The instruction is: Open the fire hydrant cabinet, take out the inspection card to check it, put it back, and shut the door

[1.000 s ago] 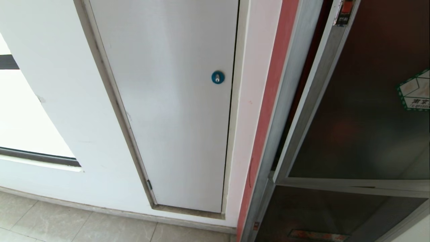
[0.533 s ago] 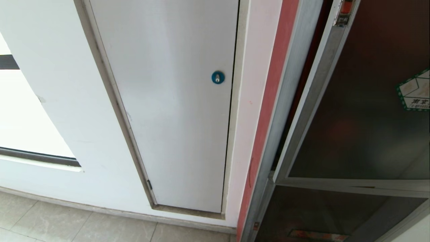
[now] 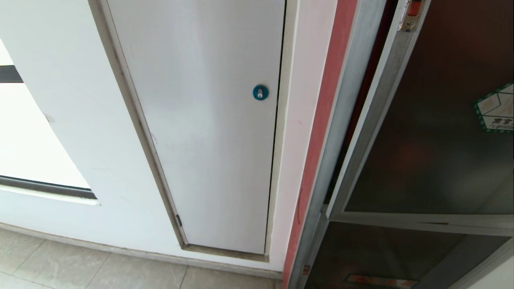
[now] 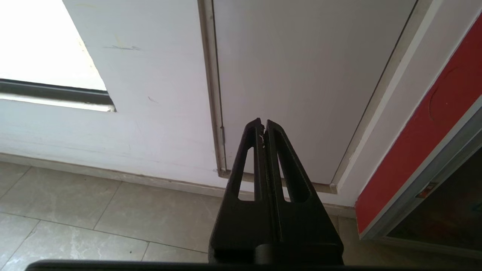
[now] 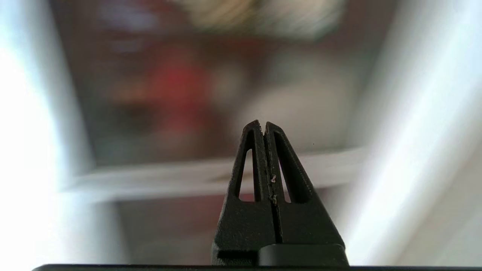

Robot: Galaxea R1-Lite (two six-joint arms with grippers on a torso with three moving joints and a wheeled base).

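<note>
The fire hydrant cabinet (image 3: 341, 120) stands at the right of the head view, with a silver frame. Its door (image 3: 433, 140) is dark tinted glass with a green-bordered sticker (image 3: 496, 108) and a small red latch (image 3: 413, 7). A narrow dark gap runs along the latch edge. The inspection card is out of view. My right gripper (image 5: 264, 124) is shut and empty, pointing at blurred dark glass with red and white shapes behind it. My left gripper (image 4: 263, 122) is shut and empty, aimed low at the white panel's foot. Neither gripper appears in the head view.
A plain white panel (image 3: 209, 120) with a blue round lock (image 3: 260, 92) fills the middle of the wall. A red strip (image 3: 321, 120) borders the cabinet. Below the door sits a smaller dark glass panel (image 3: 381, 253). Grey floor tiles (image 3: 80, 269) lie at the wall's foot.
The light on the door's latch end at the top right has changed. The rest of the head view is unchanged.
</note>
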